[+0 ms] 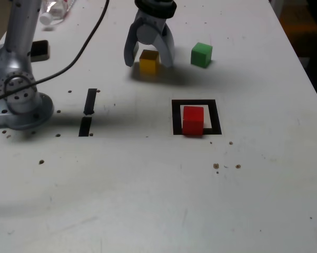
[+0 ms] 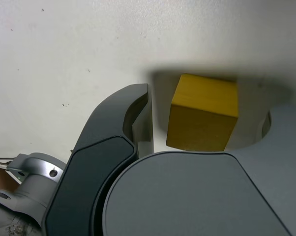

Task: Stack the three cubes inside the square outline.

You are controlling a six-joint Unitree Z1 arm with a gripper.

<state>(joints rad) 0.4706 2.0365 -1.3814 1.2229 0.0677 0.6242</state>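
Already the red cube (image 1: 193, 120) sits inside the square outline (image 1: 177, 117), so the step in hand looks like picking the second block. The gripper (image 1: 149, 59) stands open, straddling the yellow cube (image 1: 149, 61) on the white tabletop (image 1: 148, 200), a gap showing on each side. Next it likely needs to close squarely on the flat, smooth faces. The green cube (image 1: 201, 55) waits just beside, matte and sharp-edged.
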